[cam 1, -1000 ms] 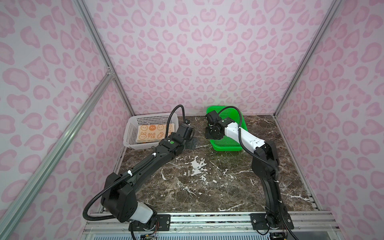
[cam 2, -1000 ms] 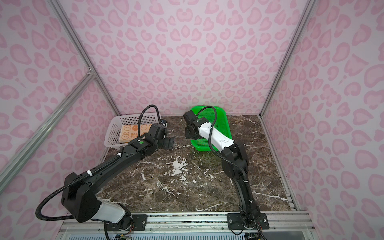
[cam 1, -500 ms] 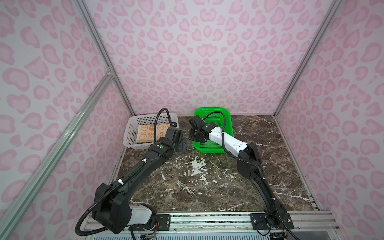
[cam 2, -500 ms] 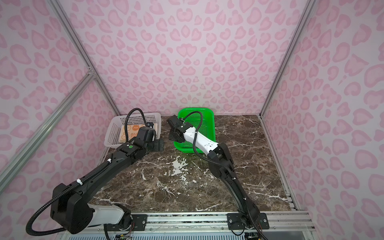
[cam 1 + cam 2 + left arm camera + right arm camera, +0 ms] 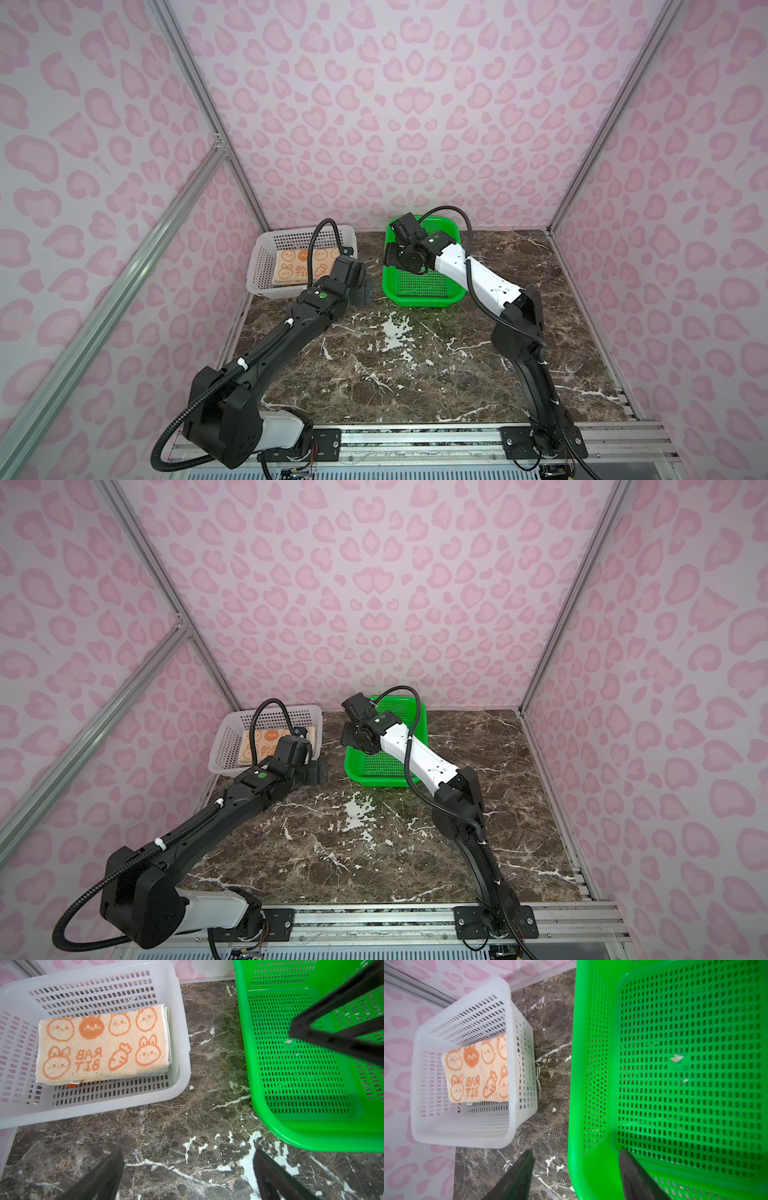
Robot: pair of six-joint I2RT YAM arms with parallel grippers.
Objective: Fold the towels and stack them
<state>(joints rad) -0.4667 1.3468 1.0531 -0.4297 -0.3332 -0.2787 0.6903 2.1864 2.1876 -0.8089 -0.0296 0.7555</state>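
Right fingers (image 5: 519, 1176), spread apart, are above the green basket's (image 5: 591, 1084) wall.

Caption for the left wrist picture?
Folded cream rabbit-print terry towel in a white perforated plastic basket, beside a green perforated plastic basket on brown marble.

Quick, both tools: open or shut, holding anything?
Left tool: open, empty.
Right tool: open, raised above the rim of the green basket, not gripping.
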